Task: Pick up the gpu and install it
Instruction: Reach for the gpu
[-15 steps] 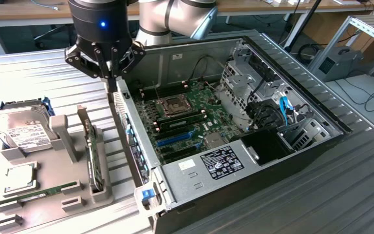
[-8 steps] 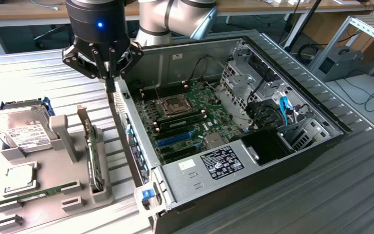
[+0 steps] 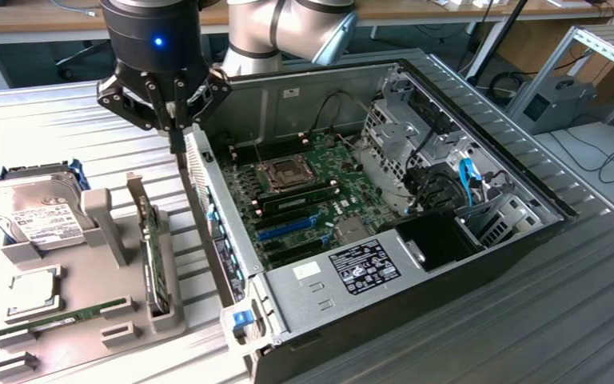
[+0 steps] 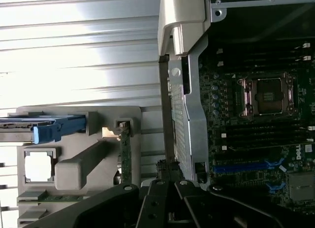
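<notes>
The gpu (image 3: 156, 260) stands on edge in a slot of the grey holder (image 3: 93, 320) at the exterior view's left, its silver bracket pointing up. In the wrist view the gpu (image 4: 125, 156) appears edge-on as a thin green strip. My gripper (image 3: 179, 146) hangs above the open computer case's rear wall (image 3: 209, 204), higher than the gpu and behind it, fingers shut with nothing between them. The wrist view has the gripper (image 4: 166, 186) between the holder (image 4: 78, 119) and the case, over the wall's edge.
The open case holds the motherboard (image 3: 301, 192) with a bare CPU socket (image 3: 284, 172) and blue card slots (image 3: 285, 228). The holder also carries a hard drive (image 3: 32, 214) in a blue caddy, a CPU chip (image 3: 32, 292) and a memory stick (image 3: 61, 317). The table is ribbed metal.
</notes>
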Robot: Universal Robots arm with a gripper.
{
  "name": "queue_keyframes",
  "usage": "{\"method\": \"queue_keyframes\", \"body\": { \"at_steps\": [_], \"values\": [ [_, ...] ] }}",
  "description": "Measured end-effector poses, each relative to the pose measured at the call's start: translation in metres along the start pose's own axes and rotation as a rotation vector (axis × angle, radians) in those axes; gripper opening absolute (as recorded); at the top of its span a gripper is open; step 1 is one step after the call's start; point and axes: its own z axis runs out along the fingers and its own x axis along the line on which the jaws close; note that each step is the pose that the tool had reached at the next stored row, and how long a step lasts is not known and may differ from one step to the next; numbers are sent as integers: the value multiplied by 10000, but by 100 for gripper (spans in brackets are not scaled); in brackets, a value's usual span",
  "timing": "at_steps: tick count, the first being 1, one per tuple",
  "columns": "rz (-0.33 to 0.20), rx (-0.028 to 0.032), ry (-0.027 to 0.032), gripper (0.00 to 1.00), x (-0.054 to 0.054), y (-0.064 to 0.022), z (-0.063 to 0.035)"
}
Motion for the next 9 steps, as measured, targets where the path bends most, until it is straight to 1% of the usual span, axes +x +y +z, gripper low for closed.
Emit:
{"method": "queue_keyframes", "body": {
  "at_steps": [9],
  "values": [
    [0, 0, 0, 11, 51, -4, 3]
  ]
}}
